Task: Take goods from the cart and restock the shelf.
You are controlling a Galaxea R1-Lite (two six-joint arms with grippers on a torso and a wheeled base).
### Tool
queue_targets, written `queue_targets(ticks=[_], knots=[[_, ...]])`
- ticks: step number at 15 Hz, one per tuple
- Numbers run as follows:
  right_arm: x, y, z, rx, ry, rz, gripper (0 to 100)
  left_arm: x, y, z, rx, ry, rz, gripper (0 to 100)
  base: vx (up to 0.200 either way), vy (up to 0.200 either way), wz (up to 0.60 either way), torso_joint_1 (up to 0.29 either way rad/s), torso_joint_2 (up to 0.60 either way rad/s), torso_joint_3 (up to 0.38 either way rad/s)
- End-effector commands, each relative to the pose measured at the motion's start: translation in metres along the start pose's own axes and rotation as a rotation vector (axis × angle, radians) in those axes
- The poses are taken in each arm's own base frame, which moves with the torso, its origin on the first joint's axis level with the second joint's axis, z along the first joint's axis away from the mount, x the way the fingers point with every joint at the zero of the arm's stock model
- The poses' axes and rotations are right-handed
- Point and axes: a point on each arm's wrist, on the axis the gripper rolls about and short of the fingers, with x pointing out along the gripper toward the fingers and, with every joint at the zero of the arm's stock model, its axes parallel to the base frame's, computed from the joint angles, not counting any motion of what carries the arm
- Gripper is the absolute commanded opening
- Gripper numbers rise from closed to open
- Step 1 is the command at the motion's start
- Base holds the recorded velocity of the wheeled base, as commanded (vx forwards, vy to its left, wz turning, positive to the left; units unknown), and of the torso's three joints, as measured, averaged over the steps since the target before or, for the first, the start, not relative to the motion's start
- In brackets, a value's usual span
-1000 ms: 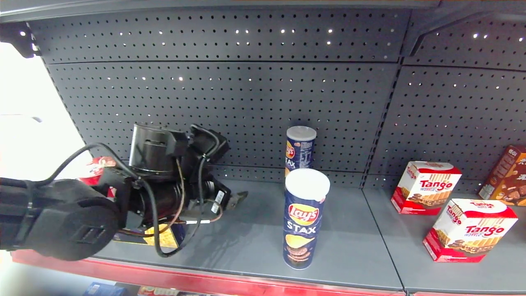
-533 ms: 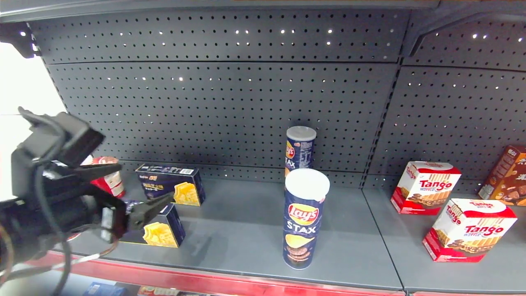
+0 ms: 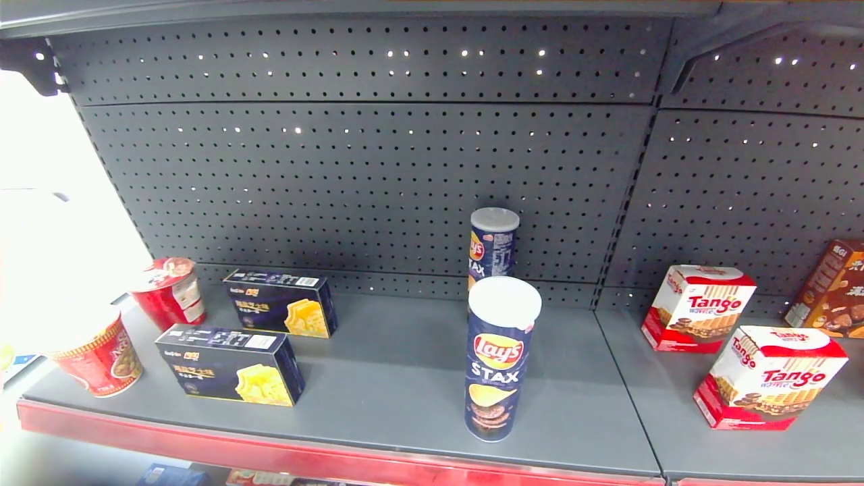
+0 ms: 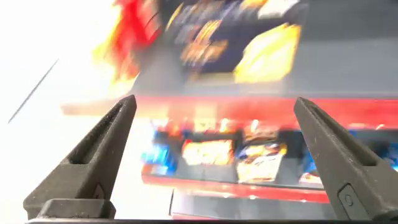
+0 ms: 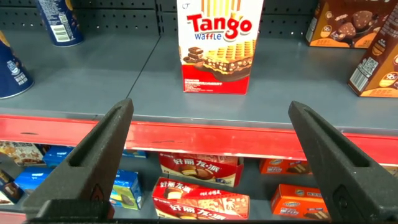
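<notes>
Front dark blue box (image 3: pixel 229 364) is down flat on its long side, close to the front left corner of the shelf (image 3: pixel 405 385). It's a glossy cardboard slab with a yellow snack picture at its right end. Behind it, nearer the back edge and clear of it, lies a rear dark blue box (image 3: pixel 280 302) of the same shape.

At the left edge stand two red tapered cups with foil-look lids, the front cup (image 3: pixel 94 351) by the corner and the rear cup (image 3: pixel 169 290) further back.

Mid-shelf there are two tall round cans in line. The front can (image 3: pixel 499 358) has a white plastic lid, and the rear can (image 3: pixel 493 246) stands against the perforated metal back panel (image 3: pixel 378 175).

Toward the right edge, the front waffle box (image 3: pixel 773 378) and the rear waffle box (image 3: pixel 698 307) sit angled, red and white card. A brown box (image 3: pixel 833 287) leans at the far right.

The smooth grey shelf ends in a shiny red lip (image 3: pixel 270 455).

The left gripper (image 4: pixel 214 102) is spread wide, its matte black wedge fingers holding nothing. It hangs just outside the lip by the dark boxes, where the picture is blurred.

The right gripper (image 5: pixel 210 104) is likewise spread and empty, outside the lip at the shelf's right stretch.
</notes>
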Motion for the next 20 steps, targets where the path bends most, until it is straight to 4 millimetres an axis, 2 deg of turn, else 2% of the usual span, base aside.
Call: queue_targets(ticks=[1, 5, 7, 10, 11, 12, 13, 20], knots=[[0.0, 0.0, 0.0, -0.001, 0.001, 0.0, 100, -0.015, 0.0, -0.029, -0.106, -0.102, 0.099, 100, 0.0, 0.0, 0.0, 0.0, 0.0, 0.0], [0.0, 0.0, 0.0, -0.001, 0.001, 0.0, 100, -0.019, -0.002, -0.032, -0.156, -0.137, 0.038, 100, 0.0, 0.0, 0.0, 0.0, 0.0, 0.0], [0.0, 0.0, 0.0, -0.001, 0.001, 0.0, 100, -0.019, -0.003, -0.035, -0.08, -0.109, 0.03, 100, 0.0, 0.0, 0.0, 0.0, 0.0, 0.0], [0.0, 0.0, 0.0, -0.001, 0.001, 0.0, 100, -0.019, -0.003, -0.036, -0.062, -0.101, 0.035, 100, 0.0, 0.0, 0.0, 0.0, 0.0, 0.0], [0.0, 0.0, 0.0, -0.001, 0.001, 0.0, 100, -0.019, -0.003, -0.037, -0.058, -0.098, 0.007, 100, 0.0, 0.0, 0.0, 0.0, 0.0, 0.0], [0.0, 0.0, 0.0, -0.001, 0.001, 0.0, 100, -0.02, -0.003, -0.038, -0.053, -0.126, -0.119, 100, 0.0, 0.0, 0.0, 0.0, 0.0, 0.0], [0.0, 0.0, 0.0, 0.001, 0.001, 0.0, 100, -0.021, -0.002, -0.038, -0.047, -0.139, -0.137, 100, 0.0, 0.0, 0.0, 0.0, 0.0, 0.0], [0.0, 0.0, 0.0, -0.001, 0.001, 0.0, 100, -0.026, -0.002, -0.04, -0.078, -0.201, -0.123, 100, 0.0, 0.0, 0.0, 0.0, 0.0, 0.0]])
